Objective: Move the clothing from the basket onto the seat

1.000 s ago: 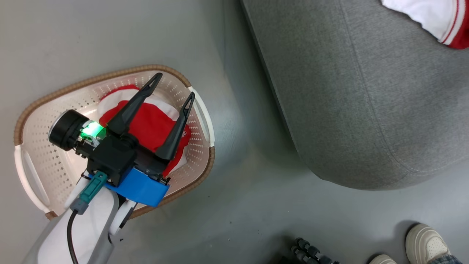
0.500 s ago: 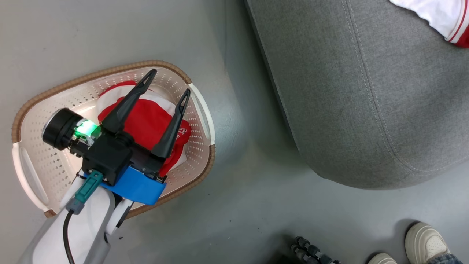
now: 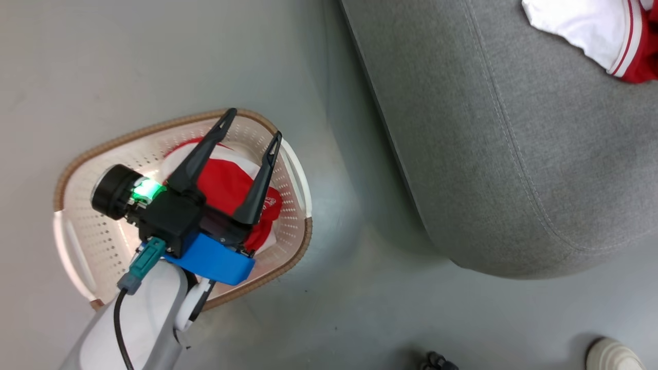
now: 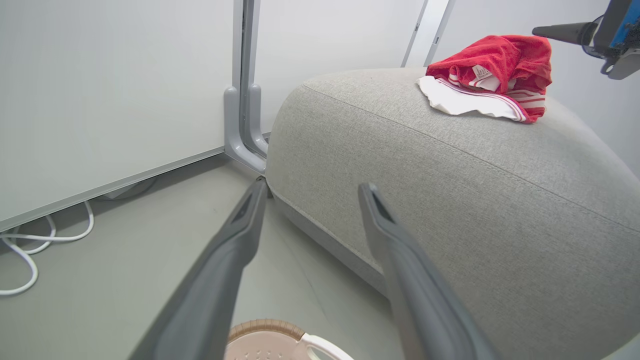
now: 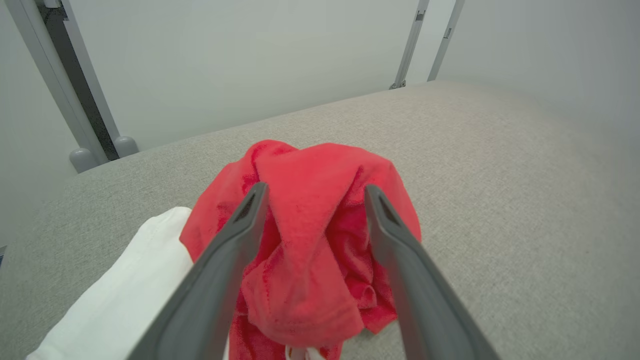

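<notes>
The cream basket [image 3: 154,129] stands on the floor left of the grey seat [image 3: 488,154], with a red and white garment [image 3: 226,185] bunched inside. My left gripper [image 3: 255,122] hovers over that garment, open and holding nothing; its own view looks past its fingers [image 4: 312,185] at the seat [image 4: 450,200] and the basket rim [image 4: 265,327]. On the seat lie a white striped garment [image 4: 460,102] and a red shirt [image 4: 500,55]. My right gripper [image 5: 316,187] is open just above the red shirt [image 5: 310,210], not gripping it.
A person's pale shoe [image 3: 611,354] and a dark ribbed object [image 3: 437,362] sit at the floor's lower right. White cables [image 4: 30,250] lie by the wall, and a grey panel post [image 4: 245,100] stands behind the seat's end.
The head camera has shifted, so the basket, the seat and the shoes sit elsewhere in the picture. My left gripper stays open over the basket garment; my right gripper has opened and released the red shirt on the seat.
</notes>
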`<state>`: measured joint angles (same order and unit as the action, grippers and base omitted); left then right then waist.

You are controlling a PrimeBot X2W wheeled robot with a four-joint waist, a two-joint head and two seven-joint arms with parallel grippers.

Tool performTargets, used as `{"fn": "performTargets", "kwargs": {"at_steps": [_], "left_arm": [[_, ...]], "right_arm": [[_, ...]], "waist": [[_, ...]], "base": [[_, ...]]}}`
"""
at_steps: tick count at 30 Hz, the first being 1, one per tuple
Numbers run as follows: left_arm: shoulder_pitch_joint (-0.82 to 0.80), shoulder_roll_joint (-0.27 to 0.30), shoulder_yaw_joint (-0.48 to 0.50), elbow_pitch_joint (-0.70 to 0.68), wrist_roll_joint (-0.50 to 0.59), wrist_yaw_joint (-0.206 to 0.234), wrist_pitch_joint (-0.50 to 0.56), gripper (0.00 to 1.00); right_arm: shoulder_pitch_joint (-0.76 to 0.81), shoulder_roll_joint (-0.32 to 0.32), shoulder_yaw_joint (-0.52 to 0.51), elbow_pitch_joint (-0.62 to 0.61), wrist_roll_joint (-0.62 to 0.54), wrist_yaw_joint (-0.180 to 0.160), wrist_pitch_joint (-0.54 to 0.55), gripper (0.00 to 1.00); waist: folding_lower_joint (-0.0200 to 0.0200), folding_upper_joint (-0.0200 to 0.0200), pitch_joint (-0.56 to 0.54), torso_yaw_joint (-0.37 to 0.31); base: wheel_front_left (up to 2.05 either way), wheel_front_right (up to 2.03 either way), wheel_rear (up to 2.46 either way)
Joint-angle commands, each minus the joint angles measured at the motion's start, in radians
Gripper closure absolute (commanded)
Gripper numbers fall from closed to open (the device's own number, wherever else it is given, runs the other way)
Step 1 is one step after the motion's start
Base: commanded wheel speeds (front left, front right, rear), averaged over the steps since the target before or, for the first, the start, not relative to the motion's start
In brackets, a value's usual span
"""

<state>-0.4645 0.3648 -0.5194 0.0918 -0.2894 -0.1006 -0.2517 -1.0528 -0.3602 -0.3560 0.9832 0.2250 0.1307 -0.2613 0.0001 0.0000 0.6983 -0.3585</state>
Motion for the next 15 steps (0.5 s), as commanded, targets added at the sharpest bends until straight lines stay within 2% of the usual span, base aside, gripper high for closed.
{"fn": "performTargets", "kwargs": {"at_steps": [1, 10, 11, 15], "left_arm": [[0.006, -0.021, 0.003, 0.028, -0.01, -0.002, -0.01, 0.0], [0.072, -0.124, 0.042, 0.092, -0.033, -0.017, -0.014, 0.0], [0.097, -0.149, 0.057, 0.109, -0.034, -0.021, -0.015, 0.0], [0.167, -0.192, 0.112, 0.143, -0.043, -0.024, -0.015, 0.0]], "right_arm": [[0.042, 0.0, 0.007, -0.023, 0.003, 0.0, -0.005, 0.0], [0.172, -0.011, 0.044, -0.081, -0.053, 0.0, -0.005, 0.0], [0.214, -0.004, 0.055, -0.101, -0.07, 0.0, -0.005, 0.0], [0.309, 0.02, 0.091, -0.16, -0.1, 0.0, -0.002, 0.0]], "waist": [[-0.0001, 0.0, -0.06, 0.031], [-0.0001, 0.0, -0.248, 0.098], [-0.0001, 0.0, -0.302, 0.119], [-0.0001, 0.0, -0.403, 0.157]], "base": [[0.0, 0.0, 0.0], [0.0, 0.0, 0.0], [0.0, 0.0, 0.0], [0.0, 0.0, 0.0]]}}
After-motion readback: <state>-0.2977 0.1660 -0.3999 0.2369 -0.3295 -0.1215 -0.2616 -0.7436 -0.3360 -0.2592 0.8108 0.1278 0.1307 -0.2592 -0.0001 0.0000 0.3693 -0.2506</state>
